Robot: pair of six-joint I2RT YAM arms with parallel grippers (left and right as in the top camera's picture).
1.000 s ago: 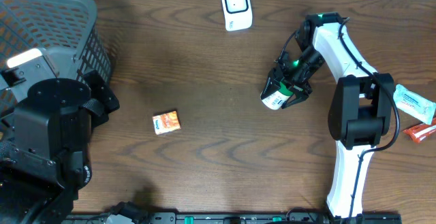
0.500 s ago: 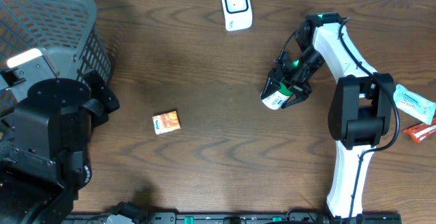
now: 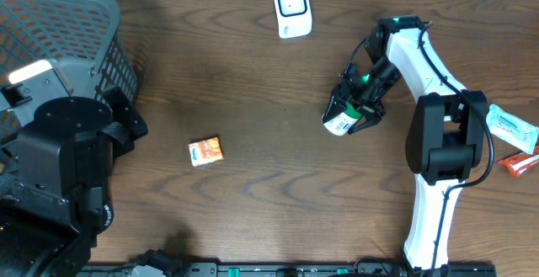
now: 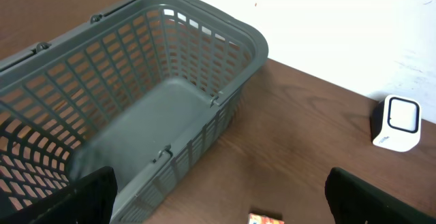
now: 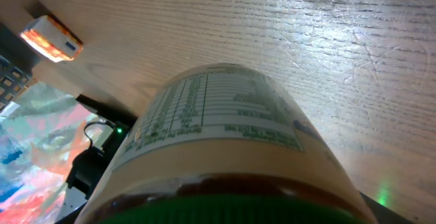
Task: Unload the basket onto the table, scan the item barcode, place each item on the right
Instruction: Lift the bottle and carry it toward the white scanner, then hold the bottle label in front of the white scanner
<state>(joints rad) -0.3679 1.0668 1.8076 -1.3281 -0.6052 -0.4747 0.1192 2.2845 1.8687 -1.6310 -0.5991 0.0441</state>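
Observation:
My right gripper (image 3: 352, 113) is shut on a jar (image 3: 338, 124) with a white label and a green lid, holding it tilted low over the table right of centre. In the right wrist view the jar (image 5: 218, 129) fills the lower middle of the frame, its printed label facing up, and hides my own fingers. The white scanner (image 3: 292, 8) stands at the table's back edge, up and to the left of the jar; it also shows in the left wrist view as the scanner (image 4: 396, 122). My left gripper (image 4: 231, 198) is open and empty beside the basket.
A grey plastic basket (image 3: 108, 9) fills the back left corner. A small orange box (image 3: 205, 151) lies left of centre. A blue-white packet (image 3: 512, 127) and a red packet (image 3: 522, 163) lie at the right edge. The left arm's bulk (image 3: 59, 167) covers the front left.

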